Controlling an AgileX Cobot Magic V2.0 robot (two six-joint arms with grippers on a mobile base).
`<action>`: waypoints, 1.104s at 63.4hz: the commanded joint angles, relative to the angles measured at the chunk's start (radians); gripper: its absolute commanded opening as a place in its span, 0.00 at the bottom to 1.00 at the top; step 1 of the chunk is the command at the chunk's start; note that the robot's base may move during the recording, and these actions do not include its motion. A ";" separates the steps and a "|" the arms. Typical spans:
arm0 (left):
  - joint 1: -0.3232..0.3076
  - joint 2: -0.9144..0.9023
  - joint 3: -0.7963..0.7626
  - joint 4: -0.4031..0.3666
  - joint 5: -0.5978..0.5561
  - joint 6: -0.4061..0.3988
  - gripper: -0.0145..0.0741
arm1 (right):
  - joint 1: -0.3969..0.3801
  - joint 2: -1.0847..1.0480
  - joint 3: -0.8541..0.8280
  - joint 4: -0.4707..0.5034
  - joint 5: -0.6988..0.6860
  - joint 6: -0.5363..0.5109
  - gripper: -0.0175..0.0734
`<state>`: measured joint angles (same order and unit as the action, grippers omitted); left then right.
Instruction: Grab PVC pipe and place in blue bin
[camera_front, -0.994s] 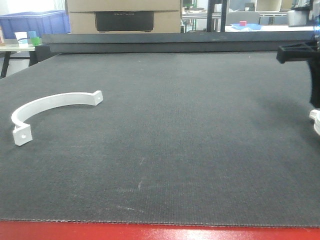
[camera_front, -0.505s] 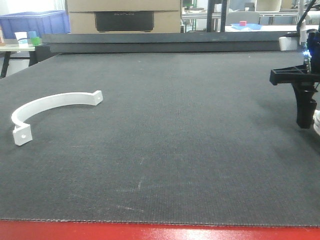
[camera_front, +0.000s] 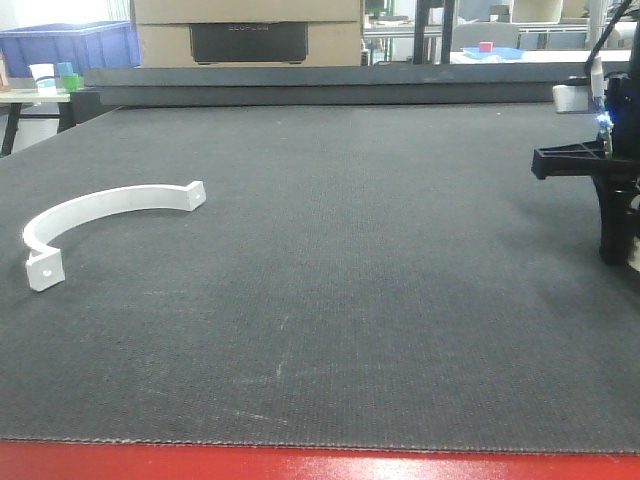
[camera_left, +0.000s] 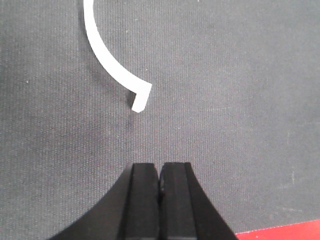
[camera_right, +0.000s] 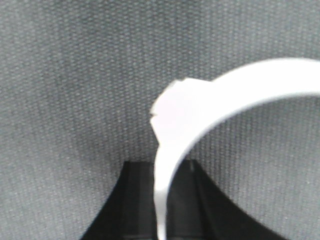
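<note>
Early yet. PVC pipe (camera_front: 110, 202) lay untouched on the mat (camera_front: 350, 300), far left. Left gripper (camera_left: 160, 170), jaws together and empty, hung well above the mat. Right gripper (camera_right: 162, 170) looked pinched on a second white strip (camera_right: 260, 80). Nothing binned.

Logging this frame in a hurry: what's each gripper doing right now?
Left gripper: closed, empty.
Right gripper: closed on a white plastic strip.
</note>
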<state>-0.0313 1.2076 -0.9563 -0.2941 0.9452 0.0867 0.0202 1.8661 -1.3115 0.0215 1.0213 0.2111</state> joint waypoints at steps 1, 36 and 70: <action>-0.002 -0.004 -0.001 -0.016 -0.018 -0.028 0.04 | 0.000 0.008 -0.002 -0.013 -0.002 0.003 0.04; -0.002 0.362 -0.415 0.237 0.154 -0.120 0.04 | 0.003 -0.285 -0.002 -0.013 0.096 -0.013 0.01; -0.005 0.720 -0.643 0.239 0.186 -0.060 0.42 | 0.003 -0.373 -0.002 -0.013 0.107 -0.028 0.01</action>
<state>-0.0313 1.8989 -1.5875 -0.0538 1.1305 0.0255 0.0242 1.5025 -1.3118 0.0192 1.1423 0.1924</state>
